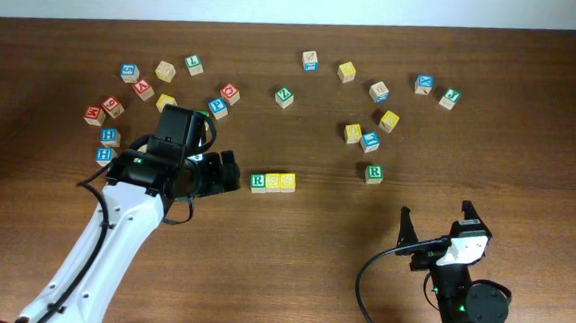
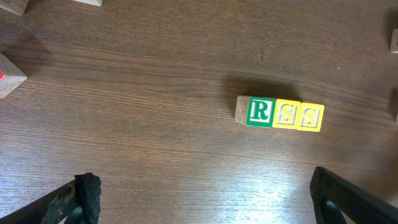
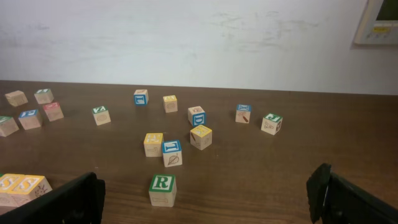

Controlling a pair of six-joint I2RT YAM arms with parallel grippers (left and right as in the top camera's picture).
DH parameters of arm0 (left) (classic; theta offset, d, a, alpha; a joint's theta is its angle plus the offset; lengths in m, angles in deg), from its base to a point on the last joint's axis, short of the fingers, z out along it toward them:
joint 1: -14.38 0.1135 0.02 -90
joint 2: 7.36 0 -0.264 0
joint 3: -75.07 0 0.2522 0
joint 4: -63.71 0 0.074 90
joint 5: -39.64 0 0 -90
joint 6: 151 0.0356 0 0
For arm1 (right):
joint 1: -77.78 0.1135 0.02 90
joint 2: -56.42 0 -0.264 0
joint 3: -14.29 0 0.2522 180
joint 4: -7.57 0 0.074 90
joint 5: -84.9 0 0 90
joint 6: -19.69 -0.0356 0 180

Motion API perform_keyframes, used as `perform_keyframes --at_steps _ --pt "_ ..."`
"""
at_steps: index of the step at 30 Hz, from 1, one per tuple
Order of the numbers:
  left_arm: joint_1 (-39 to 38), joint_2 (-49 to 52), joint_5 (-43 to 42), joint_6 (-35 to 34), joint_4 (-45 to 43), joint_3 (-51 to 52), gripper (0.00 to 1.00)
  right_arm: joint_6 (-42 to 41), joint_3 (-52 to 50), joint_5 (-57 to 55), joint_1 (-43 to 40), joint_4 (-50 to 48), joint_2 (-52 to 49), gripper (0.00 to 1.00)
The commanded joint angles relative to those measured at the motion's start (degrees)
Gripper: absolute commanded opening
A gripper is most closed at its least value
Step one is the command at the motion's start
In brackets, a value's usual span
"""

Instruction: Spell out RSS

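R cube (image 2: 260, 112) and two S cubes (image 2: 287, 115) sat touching mid-frame, spelling RSS. Left gripper (image 2: 204, 186) and right gripper (image 1: 436, 216) hung spread, empty.

Worktop (image 1: 291, 272): dark wood grain. Loose alphabet cubes lie in two scatters along the far edge.

Toward the far-left corner: a red-faced cube (image 1: 143, 89), a blue-faced cube (image 1: 109, 137) and a green-lettered cube (image 1: 194, 66).

Toward the far-right corner: a yellow cube (image 1: 347, 72) and a second blue-faced cube (image 1: 425, 85). A lone green R cube (image 1: 373, 173) sits closest to the near edge in that scatter.

White wall (image 3: 186, 37) beyond the far edge.
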Motion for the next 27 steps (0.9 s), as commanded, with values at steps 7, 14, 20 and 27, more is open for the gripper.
perform_keyframes --at_steps 7,14,20,27 --pt "0.2 -0.66 0.61 0.35 -0.11 -0.26 0.99 0.17 -0.31 -0.63 -0.46 0.39 0.59 0.98" --pt "0.2 -0.7 0.57 0.33 4.72 -0.24 0.99 0.17 -0.31 -0.63 -0.46 0.39 0.59 0.98" --pt "0.2 -6.08 0.96 5.27 4.35 2.54 0.99 0.17 -0.31 -0.63 -0.46 0.39 0.59 0.98" --pt "1.49 -25.0 1.01 8.76 -2.71 15.8 0.99 0.17 -0.31 -0.63 -0.46 0.39 0.59 0.98"
